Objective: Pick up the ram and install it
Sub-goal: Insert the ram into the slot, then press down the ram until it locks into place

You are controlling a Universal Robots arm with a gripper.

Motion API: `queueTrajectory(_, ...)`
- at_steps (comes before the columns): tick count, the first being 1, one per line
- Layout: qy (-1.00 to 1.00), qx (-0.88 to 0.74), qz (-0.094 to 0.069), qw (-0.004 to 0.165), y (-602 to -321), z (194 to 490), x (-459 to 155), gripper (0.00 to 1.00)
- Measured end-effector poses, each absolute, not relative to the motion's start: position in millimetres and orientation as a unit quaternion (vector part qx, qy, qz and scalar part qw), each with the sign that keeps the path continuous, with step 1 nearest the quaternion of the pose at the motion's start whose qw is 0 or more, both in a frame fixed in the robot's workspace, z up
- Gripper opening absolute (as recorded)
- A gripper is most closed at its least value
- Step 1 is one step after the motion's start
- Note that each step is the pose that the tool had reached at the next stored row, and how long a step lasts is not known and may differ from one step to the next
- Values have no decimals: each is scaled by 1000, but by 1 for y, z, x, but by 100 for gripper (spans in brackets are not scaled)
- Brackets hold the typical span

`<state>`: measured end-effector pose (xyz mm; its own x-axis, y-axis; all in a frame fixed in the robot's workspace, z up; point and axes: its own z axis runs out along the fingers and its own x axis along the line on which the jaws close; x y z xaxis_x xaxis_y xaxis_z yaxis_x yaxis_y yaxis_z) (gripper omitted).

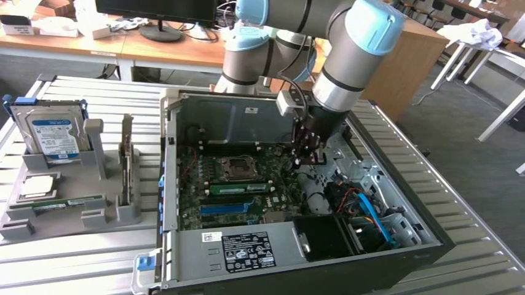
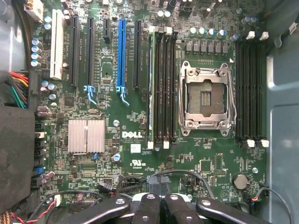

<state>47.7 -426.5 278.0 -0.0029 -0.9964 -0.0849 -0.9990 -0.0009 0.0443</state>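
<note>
A green ram stick (image 1: 238, 186) stands on edge in a memory slot of the motherboard, beside the CPU socket (image 1: 238, 166). In the wrist view this ram (image 2: 151, 86) appears as a thin green edge in the first slot of the bank next to the socket (image 2: 205, 95). My gripper (image 1: 305, 160) hangs inside the open computer case, to the exterior view's right of that ram and apart from it. Its black fingers (image 2: 148, 210) are pressed together, shut with nothing between them. A second green stick (image 1: 64, 203) lies in the grey holder outside the case.
The grey holder (image 1: 49, 224) at the exterior view's left also carries a silver hard drive (image 1: 53, 135) and a dark expansion card (image 1: 125, 161) on edge. Inside the case (image 1: 426, 236) are the power supply (image 1: 238, 249), blue and black cables (image 1: 369, 212) and empty black memory slots (image 2: 250, 84).
</note>
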Motion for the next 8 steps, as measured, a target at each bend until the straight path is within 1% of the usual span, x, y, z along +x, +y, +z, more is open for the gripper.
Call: queueTrajectory(8,707,-706,46,14,-426,277,41,11)
